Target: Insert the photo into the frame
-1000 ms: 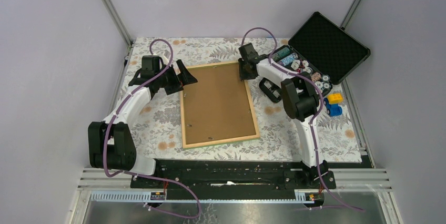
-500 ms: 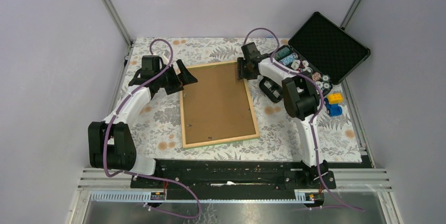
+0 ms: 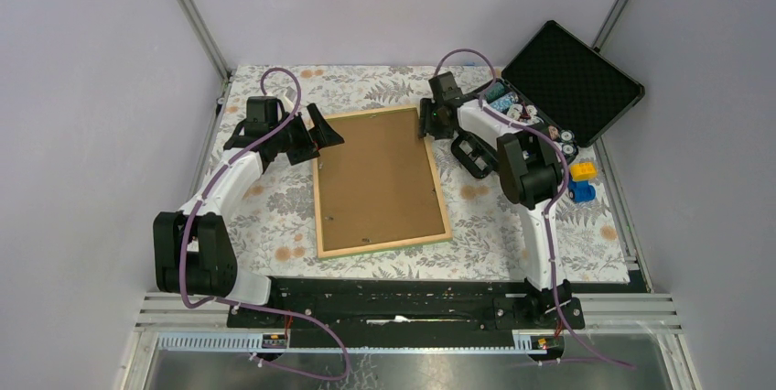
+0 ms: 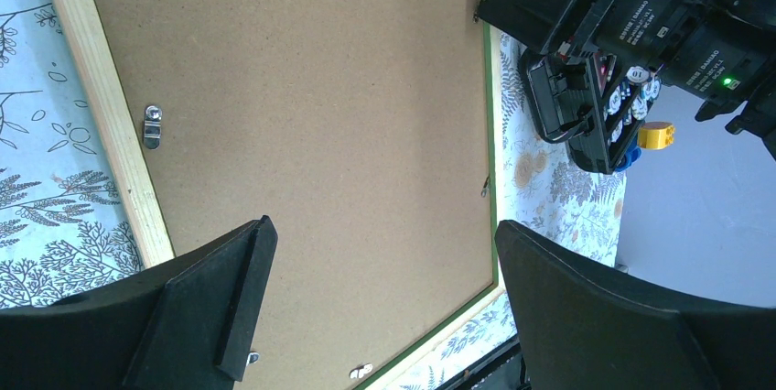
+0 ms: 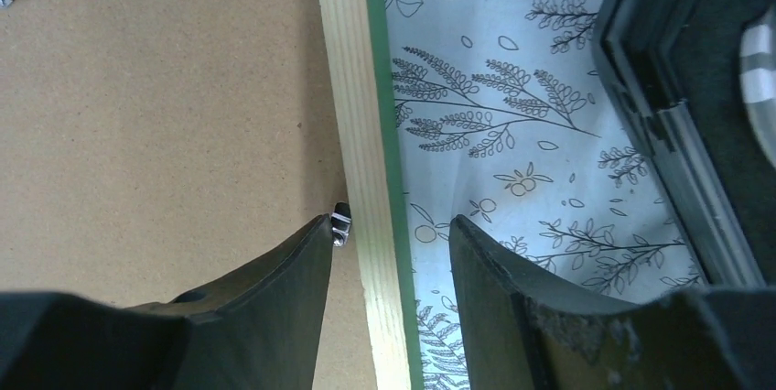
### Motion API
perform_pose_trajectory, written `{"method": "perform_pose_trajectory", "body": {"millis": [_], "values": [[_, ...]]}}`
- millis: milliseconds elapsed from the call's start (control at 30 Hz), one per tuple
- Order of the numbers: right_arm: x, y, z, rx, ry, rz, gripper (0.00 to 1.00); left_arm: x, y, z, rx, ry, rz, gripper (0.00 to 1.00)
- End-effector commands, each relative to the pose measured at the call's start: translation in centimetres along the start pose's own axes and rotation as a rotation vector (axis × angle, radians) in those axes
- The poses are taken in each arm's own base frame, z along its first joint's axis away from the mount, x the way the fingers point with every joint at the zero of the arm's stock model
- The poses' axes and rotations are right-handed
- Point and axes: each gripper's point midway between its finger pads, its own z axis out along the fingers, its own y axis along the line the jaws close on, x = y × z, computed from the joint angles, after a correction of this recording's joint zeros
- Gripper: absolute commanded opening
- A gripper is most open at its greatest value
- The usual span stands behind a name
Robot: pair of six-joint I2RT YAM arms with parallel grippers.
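Note:
The frame (image 3: 384, 245) lies face down in the middle of the table, its brown backing panel (image 3: 378, 178) up, light wood rails around it and a green edge showing. The photo is not in view. My left gripper (image 3: 325, 136) is open and empty well above the frame's far left corner; in the left wrist view it (image 4: 382, 230) hangs over the backing panel (image 4: 311, 106). My right gripper (image 3: 426, 124) is open at the far right corner. In the right wrist view it (image 5: 392, 222) straddles the wood rail (image 5: 352, 88), one finger by a small metal clip (image 5: 340, 222).
An open black case of chips (image 3: 549, 106) stands at the far right, a black part (image 3: 473, 157) between it and the frame. Yellow and blue toy blocks (image 3: 581, 179) lie right of my right arm. Metal turn clips (image 4: 153, 124) sit along the frame's rails.
My right gripper has opened wider at the frame's far right corner. The left arm and the frame have not moved.

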Motion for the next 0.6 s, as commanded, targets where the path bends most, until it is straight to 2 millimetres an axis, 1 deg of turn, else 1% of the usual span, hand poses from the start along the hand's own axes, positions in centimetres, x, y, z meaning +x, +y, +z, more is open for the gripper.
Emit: {"method": "perform_pose_trajectory", "body": {"millis": [0,100,233,333,567], "values": [[-3.4,1.2,-3.8,-0.058,-0.092,0.024,0.57,-1.8,-2.2,-0.9,0.063,-0.070,0.057,0.99],[-3.5,1.1,-3.8,-0.062,-0.090,0.022,0.56,-1.9,-2.3,-1.0,0.064,-0.072,0.059,0.99],[-3.0,1.0,-3.3,-0.061,-0.076,0.023,0.56,-1.8,-2.1,-0.9,0.061,-0.070,0.056,0.99],[-2.6,0.7,-2.7,-0.052,-0.064,0.022,0.56,-1.8,-2.2,-0.9,0.061,-0.070,0.057,0.99],[-1.7,0.2,-0.7,-0.036,-0.034,0.018,0.51,-1.8,-2.1,-0.9,0.060,-0.071,0.056,0.99]]}}
